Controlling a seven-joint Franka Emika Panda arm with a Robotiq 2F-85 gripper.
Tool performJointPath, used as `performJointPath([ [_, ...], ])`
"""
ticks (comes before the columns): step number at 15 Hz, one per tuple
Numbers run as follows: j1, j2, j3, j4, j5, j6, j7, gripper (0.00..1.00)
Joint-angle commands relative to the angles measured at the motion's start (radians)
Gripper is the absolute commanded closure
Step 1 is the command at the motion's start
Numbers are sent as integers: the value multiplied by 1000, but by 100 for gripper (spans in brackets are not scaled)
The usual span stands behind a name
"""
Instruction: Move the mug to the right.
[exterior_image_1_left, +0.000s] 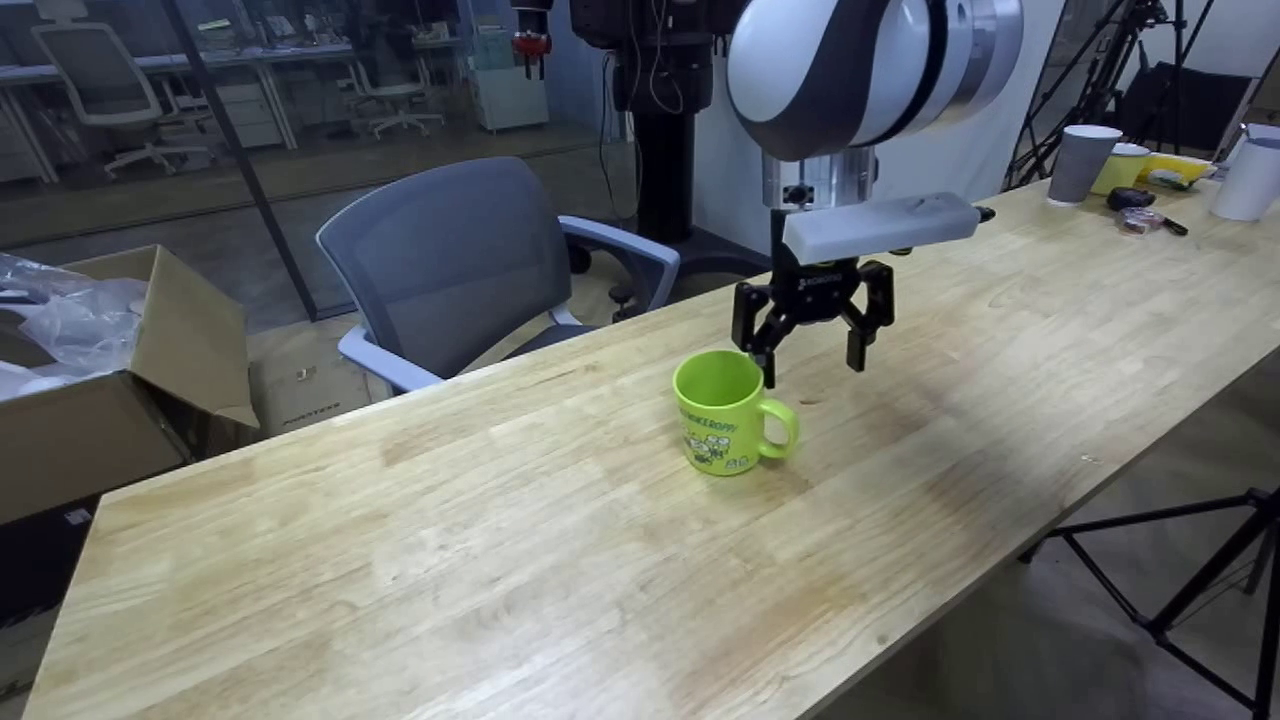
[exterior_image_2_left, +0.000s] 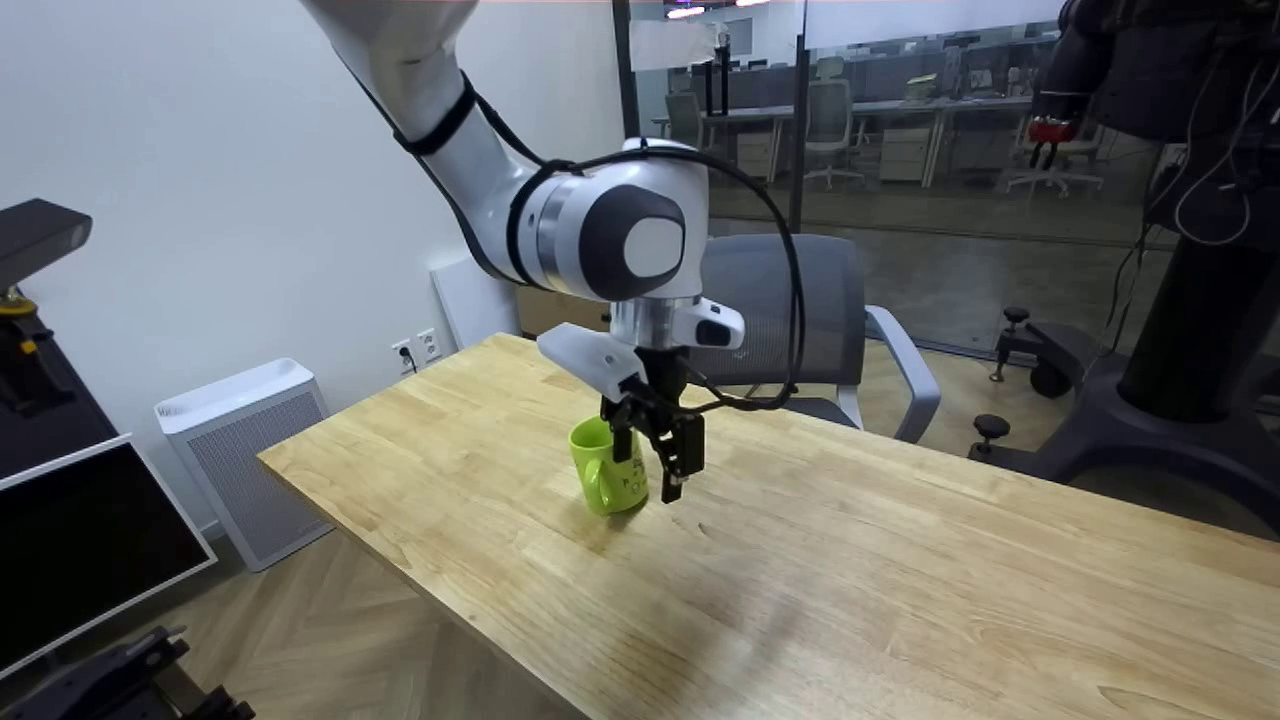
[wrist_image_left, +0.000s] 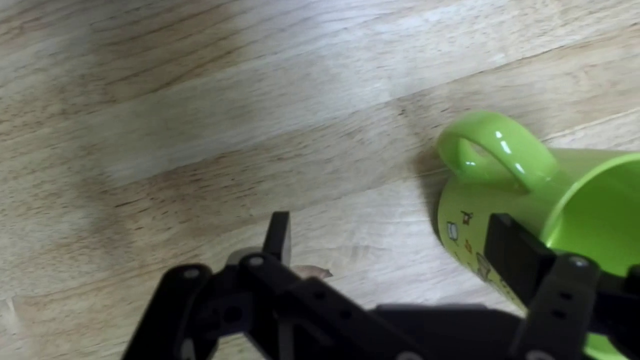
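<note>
The lime-green mug (exterior_image_1_left: 715, 432) stands upright on the wooden table, with printed figures on its side and its loop handle out to one side. It also shows in an exterior view (exterior_image_2_left: 627, 488), partly behind the fingers, and at the right of the wrist view (wrist_image_left: 505, 200), cut off by the edge. My gripper (exterior_image_1_left: 812, 366) is open and empty, fingers pointing down, beside and above the mug's rim. In the wrist view the gripper (wrist_image_left: 392, 227) has one finger in front of the mug and the other over bare wood. I cannot tell whether that finger touches the mug.
At the table's far end stand a grey cup (exterior_image_1_left: 1082, 165), a white cup (exterior_image_1_left: 1250, 180), a yellow-green cup (exterior_image_1_left: 1122, 168), a yellow bowl (exterior_image_1_left: 1160, 165) and small dark items. A grey chair (exterior_image_1_left: 450, 260) stands against the table's long edge. The table (exterior_image_1_left: 400, 560) has open edges.
</note>
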Motion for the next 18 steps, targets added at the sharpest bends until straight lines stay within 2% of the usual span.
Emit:
performJointPath([
  [1, 20, -24, -6, 20, -18, -42, 39, 0],
  [18, 18, -39, 2, 39, -12, -93, 29, 0],
])
